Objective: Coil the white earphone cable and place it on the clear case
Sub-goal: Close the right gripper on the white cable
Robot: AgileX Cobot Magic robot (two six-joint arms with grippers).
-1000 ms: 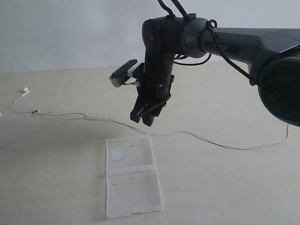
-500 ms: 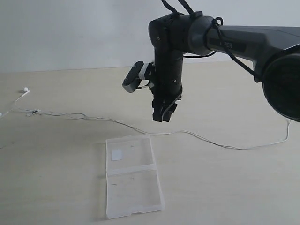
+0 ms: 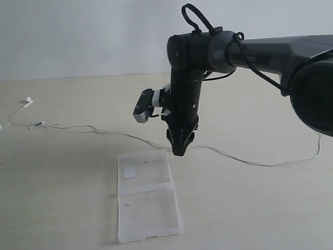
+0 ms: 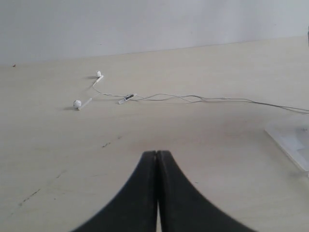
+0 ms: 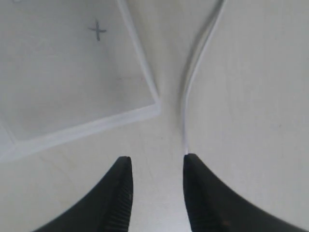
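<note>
1. Now my right end effector has dropped low over the worktop; a second ago it hung higher and a bit further left in the exterior view.
2. Its tips hang at the white earphone cable, just beside the far corner of the clear case. I read that as lining up the first pick, with no coiling done yet.
3. Right wrist view: the fingers are spread and grip nothing. The cable runs in against the inner edge of one finger, not centred in the gap, so a pinch could miss. Contact with the worktop can't be told.
4. Left end effector is pressed together, empty, well apart from the cable.
5. The cable lies uncoiled and loosely wavy, its long axis side to side across the exterior view. The earbuds and inline remote are at the far left. The other end trails off right, plug not seen.
6. The case lies open and flat, empty, on the near side of the cable. Its long axis runs crosswise to the cable and the sticker half is nearest it.
</note>
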